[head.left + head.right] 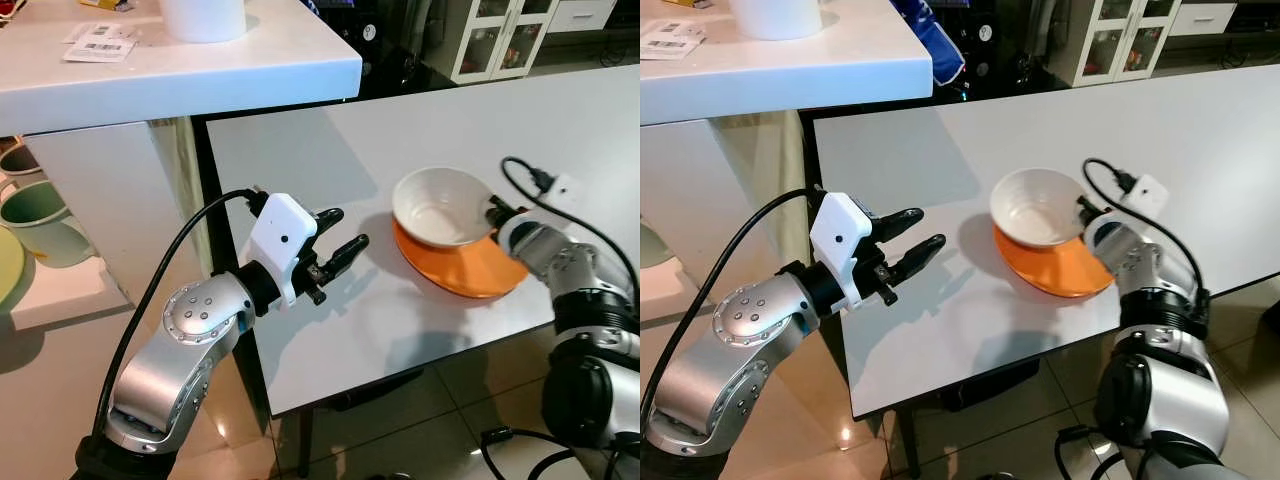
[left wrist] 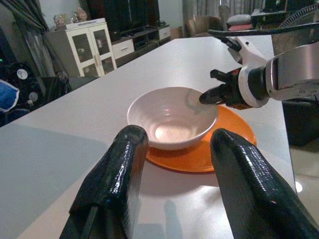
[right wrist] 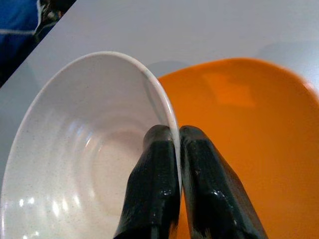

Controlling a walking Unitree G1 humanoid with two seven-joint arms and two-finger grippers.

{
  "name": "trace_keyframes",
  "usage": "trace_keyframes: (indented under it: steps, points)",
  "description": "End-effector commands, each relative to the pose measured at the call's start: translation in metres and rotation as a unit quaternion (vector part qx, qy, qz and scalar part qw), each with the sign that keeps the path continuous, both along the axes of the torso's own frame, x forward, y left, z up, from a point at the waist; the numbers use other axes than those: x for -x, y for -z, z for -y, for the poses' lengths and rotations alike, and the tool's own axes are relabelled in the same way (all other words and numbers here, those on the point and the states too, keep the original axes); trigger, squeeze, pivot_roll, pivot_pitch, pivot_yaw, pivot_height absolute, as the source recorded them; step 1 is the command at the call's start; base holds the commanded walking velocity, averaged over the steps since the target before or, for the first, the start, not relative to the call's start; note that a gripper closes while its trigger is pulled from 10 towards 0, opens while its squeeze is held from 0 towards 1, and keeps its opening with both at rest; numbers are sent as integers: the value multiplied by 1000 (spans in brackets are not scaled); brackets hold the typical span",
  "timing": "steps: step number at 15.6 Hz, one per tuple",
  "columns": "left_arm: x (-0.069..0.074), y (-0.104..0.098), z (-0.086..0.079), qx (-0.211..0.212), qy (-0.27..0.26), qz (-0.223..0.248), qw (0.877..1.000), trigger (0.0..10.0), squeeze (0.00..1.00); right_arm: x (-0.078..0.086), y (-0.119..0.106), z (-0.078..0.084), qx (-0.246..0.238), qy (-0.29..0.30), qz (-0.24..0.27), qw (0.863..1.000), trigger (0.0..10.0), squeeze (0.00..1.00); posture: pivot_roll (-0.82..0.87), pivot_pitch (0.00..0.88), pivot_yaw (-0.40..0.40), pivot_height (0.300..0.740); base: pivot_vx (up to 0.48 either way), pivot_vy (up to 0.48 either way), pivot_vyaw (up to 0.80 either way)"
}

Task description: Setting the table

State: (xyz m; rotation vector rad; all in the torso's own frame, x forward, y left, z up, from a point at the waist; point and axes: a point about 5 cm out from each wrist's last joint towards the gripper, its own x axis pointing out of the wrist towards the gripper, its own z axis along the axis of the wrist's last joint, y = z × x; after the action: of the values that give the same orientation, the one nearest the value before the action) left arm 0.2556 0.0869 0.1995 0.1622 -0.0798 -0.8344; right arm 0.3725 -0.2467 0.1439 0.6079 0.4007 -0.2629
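Two pincers work: the right pincer (image 3: 177,164) pinches the bowl (image 1: 440,205) rim over the plate (image 1: 470,268); the left pincer (image 1: 340,240) hovers spread; glazed bowl looks slippery, breakable.

White table (image 1: 330,150) filled the centre and ran off toward 2 o'clock. White counter (image 1: 180,75) sat at 11 o'clock, higher than the table, with a white cylinder (image 1: 203,18) and barcode labels (image 1: 100,42) on top. Shelf (image 1: 60,290) at 9 o'clock held green mugs (image 1: 40,222). Glass-door white cabinet (image 1: 500,38) stood at 1 o'clock against a dark background. Glossy beige tiled floor (image 1: 430,420) at 6 o'clock, catching light glare.
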Motion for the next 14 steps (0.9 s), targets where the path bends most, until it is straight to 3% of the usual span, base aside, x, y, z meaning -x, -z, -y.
trace_keyframes:
  steps: [1,7,8,9,14]
  points:
    - [4,-2,4,2,16,1,1000,10000,0,-2,-15,9,-5,16,21,1000,10000,0,-25,0,3,740,0,0,0]
    - [3,-2,4,2,18,-2,1000,10000,0,8,-9,16,-30,25,-14,999,10000,0,-32,0,7,740,0,0,0]
    - [3,-2,4,1,21,-3,1000,10000,0,9,-6,15,-35,25,-22,999,10000,365,-31,0,8,740,0,0,0]
    - [4,-1,4,-2,25,-5,1000,10000,0,10,-3,13,-40,24,-28,999,10000,1000,-30,0,7,740,0,0,0]
    - [3,-1,3,-2,25,-4,1000,10000,0,11,-4,11,-52,22,-35,998,10000,1000,-28,0,6,740,0,0,0]
